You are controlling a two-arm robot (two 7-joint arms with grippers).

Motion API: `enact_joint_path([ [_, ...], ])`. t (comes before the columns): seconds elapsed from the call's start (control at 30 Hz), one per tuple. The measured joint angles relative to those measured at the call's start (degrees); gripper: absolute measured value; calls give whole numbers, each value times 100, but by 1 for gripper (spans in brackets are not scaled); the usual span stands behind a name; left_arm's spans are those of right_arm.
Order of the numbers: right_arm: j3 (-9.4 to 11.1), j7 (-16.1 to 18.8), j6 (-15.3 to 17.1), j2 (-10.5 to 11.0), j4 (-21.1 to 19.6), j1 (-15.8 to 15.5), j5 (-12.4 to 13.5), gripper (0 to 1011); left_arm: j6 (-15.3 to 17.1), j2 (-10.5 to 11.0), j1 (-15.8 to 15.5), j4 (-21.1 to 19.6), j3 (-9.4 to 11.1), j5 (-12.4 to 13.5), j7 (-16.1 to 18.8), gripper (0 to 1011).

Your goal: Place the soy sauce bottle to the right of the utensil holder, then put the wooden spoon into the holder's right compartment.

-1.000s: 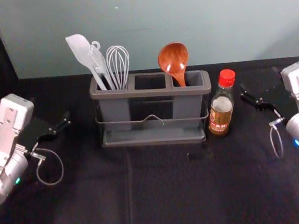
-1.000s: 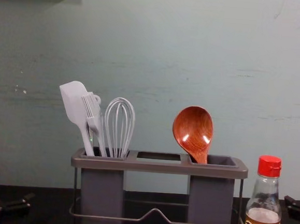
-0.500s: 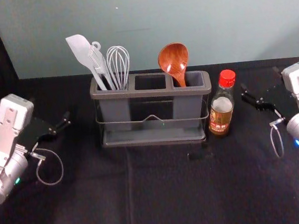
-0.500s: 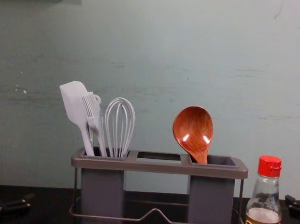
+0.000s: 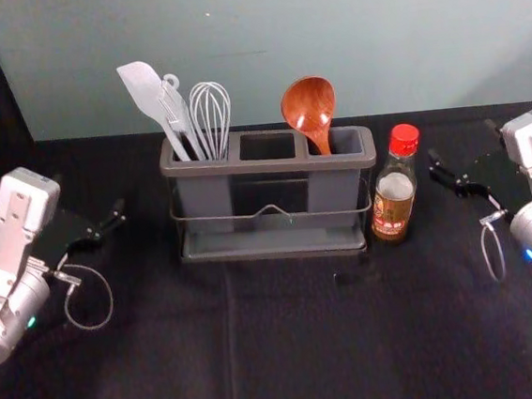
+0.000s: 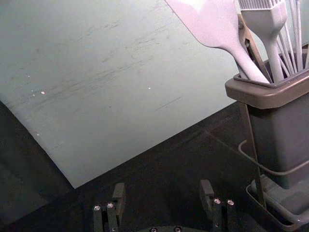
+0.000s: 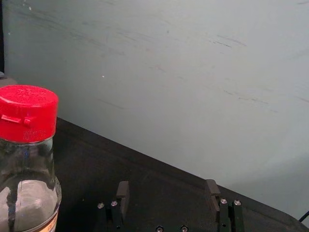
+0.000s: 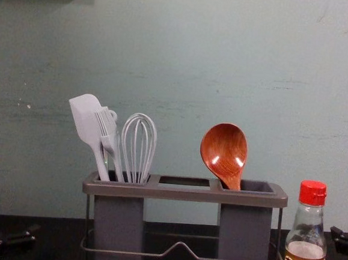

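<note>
– Which way does the spoon point?
– I see the wooden spoon point(image 5: 309, 106) with bowl upward, its long axis leaning slightly left, handle down in the right compartment of the holder point(image 5: 265, 166). The soy sauce bottle point(image 5: 394, 204) stands upright, just at the holder's right.
– And the left compartment?
– It keeps the spatula point(image 5: 143, 87), brush point(image 5: 177, 112) and whisk point(image 5: 211, 120).
– Your arms?
– My left gripper point(image 5: 89, 194) is left of the holder, my right gripper point(image 5: 462, 140) right of the bottle; both have fingers spread, grasping nothing.
</note>
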Motion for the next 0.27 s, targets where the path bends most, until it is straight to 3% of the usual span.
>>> enact_joint_path([
  [0.27, 0, 3, 0, 0, -1, 0, 1, 1004, 0, 0, -1, 0, 0, 0, 0, 1005],
])
